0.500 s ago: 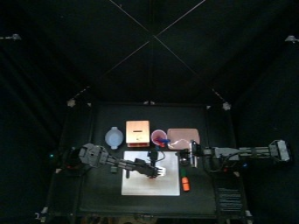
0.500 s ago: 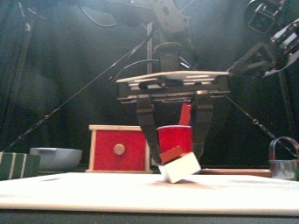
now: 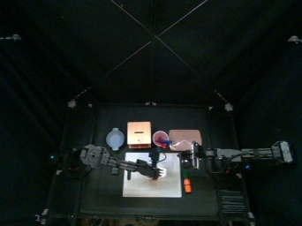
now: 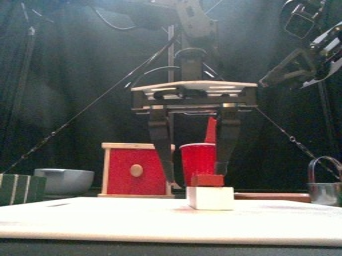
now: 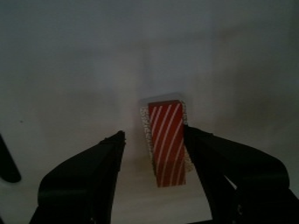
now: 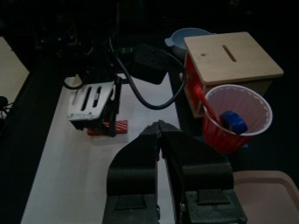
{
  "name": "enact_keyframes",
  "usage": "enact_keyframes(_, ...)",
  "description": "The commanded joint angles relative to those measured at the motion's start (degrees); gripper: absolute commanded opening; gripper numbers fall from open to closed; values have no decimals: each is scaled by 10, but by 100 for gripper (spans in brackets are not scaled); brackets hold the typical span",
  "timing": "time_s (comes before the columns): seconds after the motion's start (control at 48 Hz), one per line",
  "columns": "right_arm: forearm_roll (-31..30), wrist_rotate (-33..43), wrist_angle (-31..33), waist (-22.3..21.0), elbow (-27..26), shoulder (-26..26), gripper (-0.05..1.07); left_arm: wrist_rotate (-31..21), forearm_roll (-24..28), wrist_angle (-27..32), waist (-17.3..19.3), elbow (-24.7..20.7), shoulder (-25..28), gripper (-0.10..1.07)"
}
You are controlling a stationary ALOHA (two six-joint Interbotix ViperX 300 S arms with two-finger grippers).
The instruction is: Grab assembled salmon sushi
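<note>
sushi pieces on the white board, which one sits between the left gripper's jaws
The red-striped salmon sushi on its white rice block, under the open left gripper. The brighter orange piece lies apart at the board's edge.

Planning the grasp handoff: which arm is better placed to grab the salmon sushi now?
Left. Its pincer hangs open directly over the salmon sushi on the white board, jaws either side of it. The right pincer is shut and held back off to the side.

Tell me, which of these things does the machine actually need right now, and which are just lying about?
In the job:
- salmon sushi
- left tool, open, jaws either side of the sushi
- white board under it

Lying about:
- red cup
- wooden box
- orange piece
- grey bowl
- pink tray
- right tool, resting
</note>
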Motion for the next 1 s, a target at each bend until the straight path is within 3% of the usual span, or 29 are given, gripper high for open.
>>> enact_keyframes(0.0, 2, 0, -2, -2, -6, 2, 2, 14, 4, 3, 1, -21, -44, 89)
enact_keyframes(0.229, 18, 0, -3, -3, -10, 0, 2, 97, 12, 3, -4, -22, -93, 89)
enact_keyframes(0.583, 20, 0, -3, -5, -18, -8, 2, 294, 91, -61, -11, 11, -160, 89)
enact_keyframes(0.771, 18, -1, -3, -5, -27, -9, 1, 379, 152, -156, -20, 89, -224, 89)
enact_keyframes(0.917, 11, -4, -3, -7, -36, -9, 1, 410, 156, -249, -18, 192, -284, 89)
enact_keyframes(0.979, 3, -5, -4, -7, -38, -10, 2, 417, 169, -318, -12, 249, -315, 89)
